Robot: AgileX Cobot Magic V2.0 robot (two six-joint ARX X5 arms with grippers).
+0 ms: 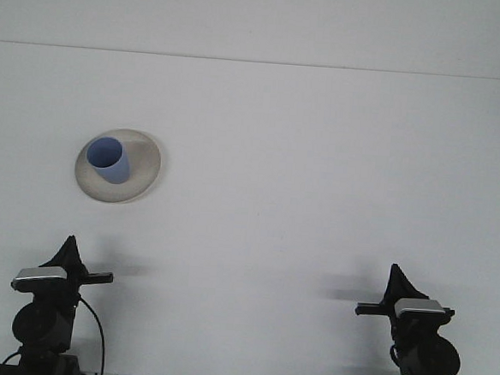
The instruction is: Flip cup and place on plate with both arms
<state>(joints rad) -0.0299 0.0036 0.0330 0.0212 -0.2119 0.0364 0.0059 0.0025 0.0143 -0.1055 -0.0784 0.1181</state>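
A small pale-blue plastic cup point(108, 159) stands upright, mouth up, on a round off-white shallow plate point(139, 180) at the left of the plain white tabletop point(319, 184) — the cup sits a little left of the plate's middle. Both arms are low at the near edge, well apart from the plate and from each other. The left black tool point(72, 252) points up from the bottom-left corner, a grey camera block just below it; it holds nothing, but from this angle I cannot tell whether it is released or clenched. The right black tool point(395, 279) stands likewise in the bottom-right corner — empty, its state also impossible to tell. Faint shadows lie on the tabletop beside each one
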